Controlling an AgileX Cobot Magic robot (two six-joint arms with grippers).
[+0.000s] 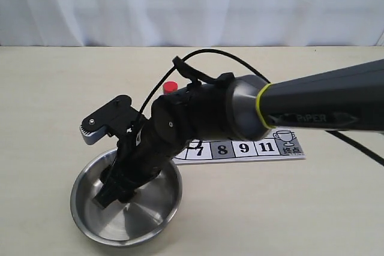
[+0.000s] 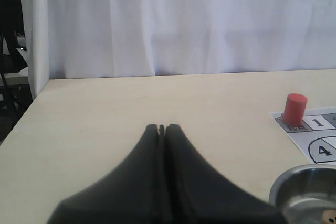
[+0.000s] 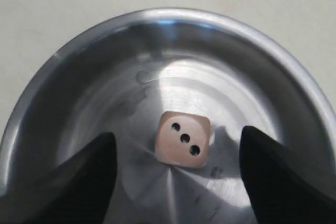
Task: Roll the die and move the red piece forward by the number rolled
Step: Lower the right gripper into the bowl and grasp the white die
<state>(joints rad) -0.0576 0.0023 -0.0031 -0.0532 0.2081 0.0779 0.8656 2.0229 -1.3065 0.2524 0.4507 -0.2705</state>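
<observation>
The small cream wooden die (image 3: 184, 139), three pips up, is seen lying free in the round steel bowl (image 3: 157, 17) between widely spread right fingers (image 3: 89, 177); the left fingers (image 2: 176, 145) are pressed together. If clipped during the descent, its face could be changed

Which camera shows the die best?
The right wrist view: the die lies in the bowl, three pips up. The left wrist view catches only its corner; in the exterior view the arm hides it.
</observation>
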